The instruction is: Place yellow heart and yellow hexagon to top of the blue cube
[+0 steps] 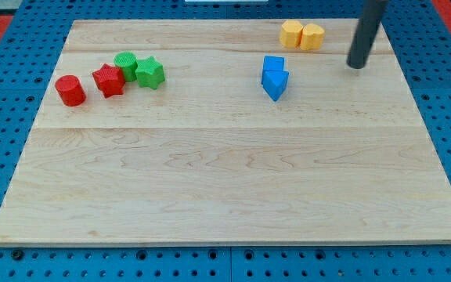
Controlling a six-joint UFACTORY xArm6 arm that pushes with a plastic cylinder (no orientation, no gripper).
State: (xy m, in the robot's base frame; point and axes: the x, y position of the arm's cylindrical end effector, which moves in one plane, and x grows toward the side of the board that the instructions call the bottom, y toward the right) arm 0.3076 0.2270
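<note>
Two yellow blocks sit touching near the view's top right: the yellow hexagon (291, 34) on the left and the yellow heart (313, 36) on the right. The blue cube (272, 65) lies below and left of them, with a second blue block (276, 83) touching its lower side. My tip (357, 66) rests on the board to the right of the yellow pair and slightly below them, clear of every block.
At the view's left stand a red cylinder (70, 90), a red star (109, 80), a green cylinder (126, 65) and a green star (150, 73) in a cluster. The wooden board (225, 188) lies on a blue pegboard.
</note>
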